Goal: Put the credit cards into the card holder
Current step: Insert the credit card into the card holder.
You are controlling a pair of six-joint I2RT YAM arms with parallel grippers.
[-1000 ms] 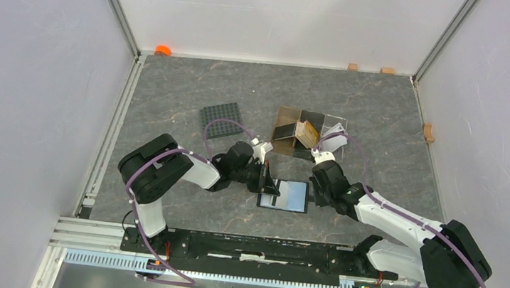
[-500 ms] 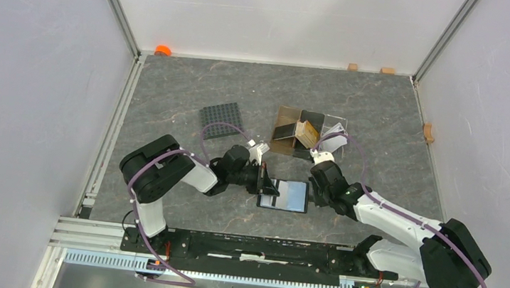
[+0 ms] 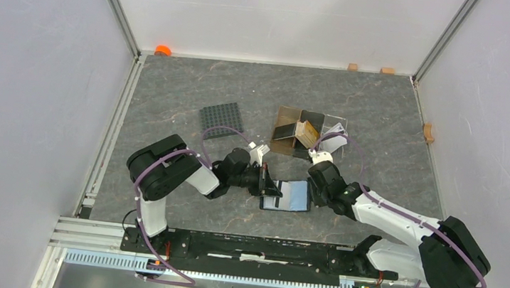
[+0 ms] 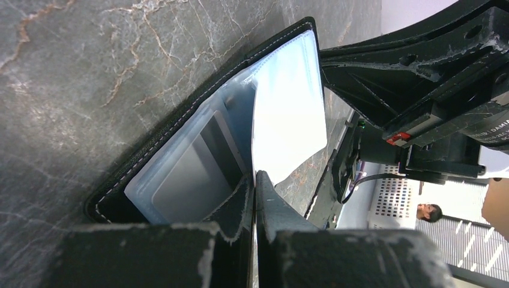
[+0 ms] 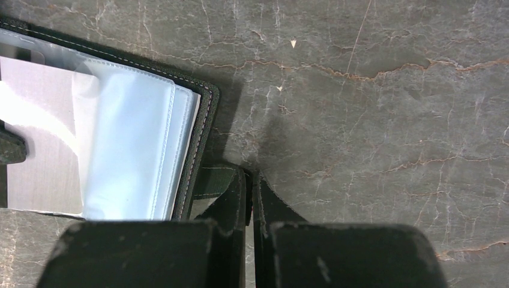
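Nudged slightly right and skewed within the last second: holder (image 3: 287,194), open on the surface (image 3: 355,119) between the arms. Looks like repositioning only, with no card added. Left end effector (image 3: 266,185) clamped on an inner leaf (image 4: 288,114), right end effector (image 3: 313,187) clamped on the strap tab (image 5: 210,180). One holder. Farther back, one box (image 3: 286,129) with cards (image 3: 305,131), too small to count, and one mat (image 3: 222,119).

Soft even light; wrist shots blur right at the jaws, faint shadow on the surface (image 5: 264,129) just ahead.
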